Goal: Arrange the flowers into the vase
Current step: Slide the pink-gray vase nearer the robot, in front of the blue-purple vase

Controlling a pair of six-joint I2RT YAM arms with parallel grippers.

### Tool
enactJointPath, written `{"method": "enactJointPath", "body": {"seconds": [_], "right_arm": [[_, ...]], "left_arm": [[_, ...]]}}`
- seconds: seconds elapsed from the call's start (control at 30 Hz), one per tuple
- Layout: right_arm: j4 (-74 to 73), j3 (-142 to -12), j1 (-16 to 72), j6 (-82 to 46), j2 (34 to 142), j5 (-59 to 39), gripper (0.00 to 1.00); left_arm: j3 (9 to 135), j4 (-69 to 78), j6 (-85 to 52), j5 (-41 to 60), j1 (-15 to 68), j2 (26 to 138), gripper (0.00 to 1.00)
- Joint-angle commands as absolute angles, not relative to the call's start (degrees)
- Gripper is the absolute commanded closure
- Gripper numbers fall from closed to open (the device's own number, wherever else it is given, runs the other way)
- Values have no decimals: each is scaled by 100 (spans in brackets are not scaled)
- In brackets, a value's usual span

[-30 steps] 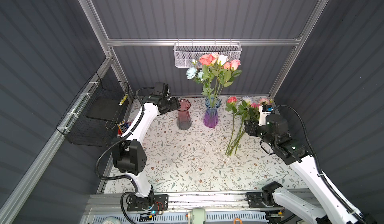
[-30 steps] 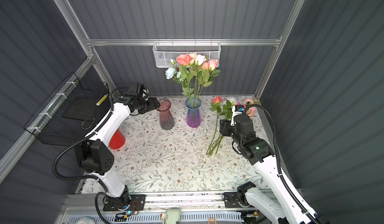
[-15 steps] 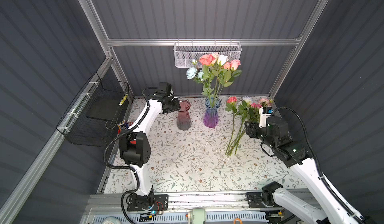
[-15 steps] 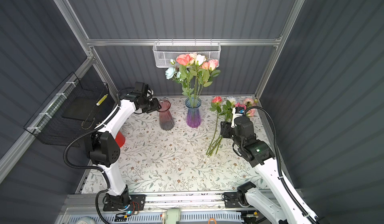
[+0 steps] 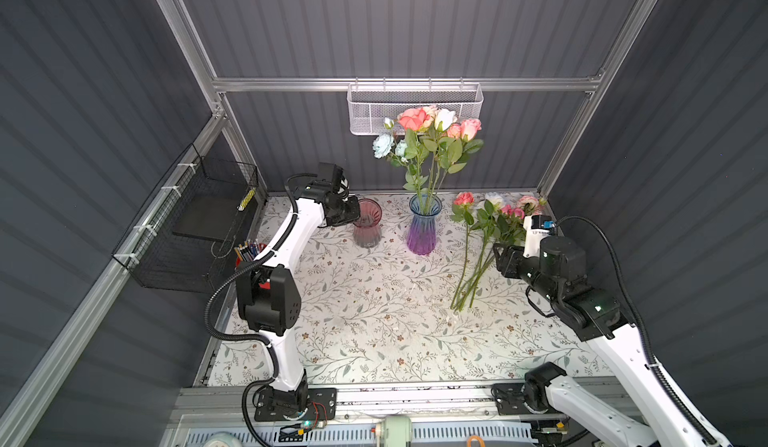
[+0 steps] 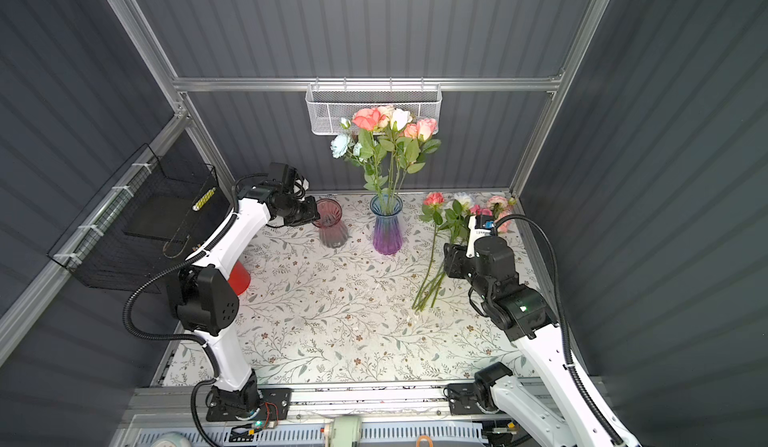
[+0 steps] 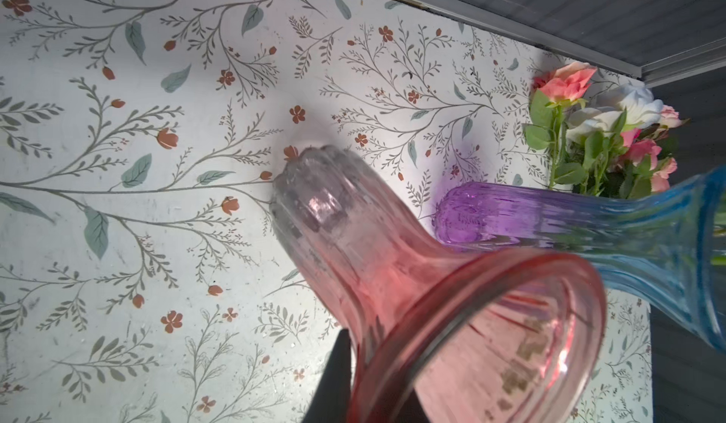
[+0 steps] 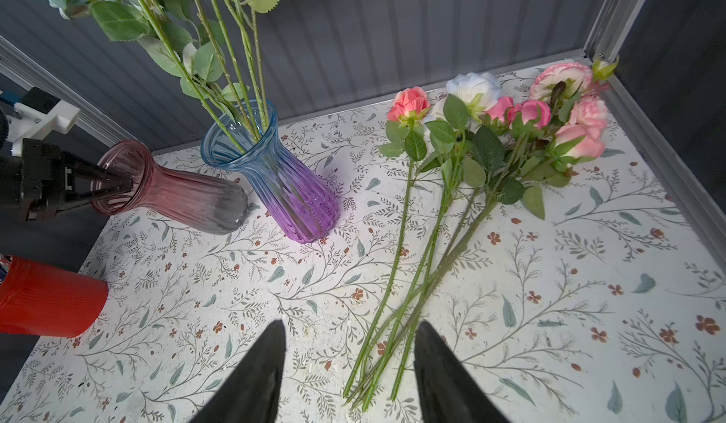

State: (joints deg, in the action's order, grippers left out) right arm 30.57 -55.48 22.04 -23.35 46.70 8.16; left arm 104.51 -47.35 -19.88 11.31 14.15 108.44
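A pink vase (image 5: 368,229) (image 6: 332,229) (image 8: 184,201) is tilted at the back left of the floral table, and my left gripper (image 5: 356,213) (image 6: 315,215) (image 8: 118,184) is shut on its rim; a dark finger (image 7: 338,370) lies against the glass outside. Next to it a blue-purple vase (image 5: 423,229) (image 6: 386,229) (image 7: 550,220) (image 8: 283,181) holds several flowers (image 5: 428,133) (image 6: 388,131). Several more flowers (image 5: 486,224) (image 6: 449,220) (image 8: 471,146) lie flat at the back right. My right gripper (image 8: 349,328) (image 5: 500,258) (image 6: 451,263) is open just above their stem ends, holding nothing.
A red cup (image 6: 239,278) (image 8: 47,299) with pencils stands at the left edge beside the left arm. A black wire basket (image 5: 187,224) hangs on the left wall. A white mesh basket (image 5: 415,108) hangs on the back wall behind the flower heads.
My left gripper has closed on the pink vase's rim, and that arm's elbow has swung in. The right gripper has edged away from the lying stems and narrowed slightly.
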Motion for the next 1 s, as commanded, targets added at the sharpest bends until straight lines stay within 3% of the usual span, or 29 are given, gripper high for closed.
{"method": "enactJointPath", "body": {"seconds": [0.0, 0.6, 0.97], "right_arm": [[3173, -5591, 2189, -2311, 4614, 913, 45], [3120, -5886, 2188, -2316, 4886, 880, 47], [3534, -6298, 2188, -2276, 5080, 1200, 47]], "left_arm": [[10243, -4802, -1915, 1168, 1380, 10513, 100], [9623, -5017, -2094, 1845, 1494, 9579, 100], [8823, -5384, -2664, 2138, 2915, 8363, 100]]}}
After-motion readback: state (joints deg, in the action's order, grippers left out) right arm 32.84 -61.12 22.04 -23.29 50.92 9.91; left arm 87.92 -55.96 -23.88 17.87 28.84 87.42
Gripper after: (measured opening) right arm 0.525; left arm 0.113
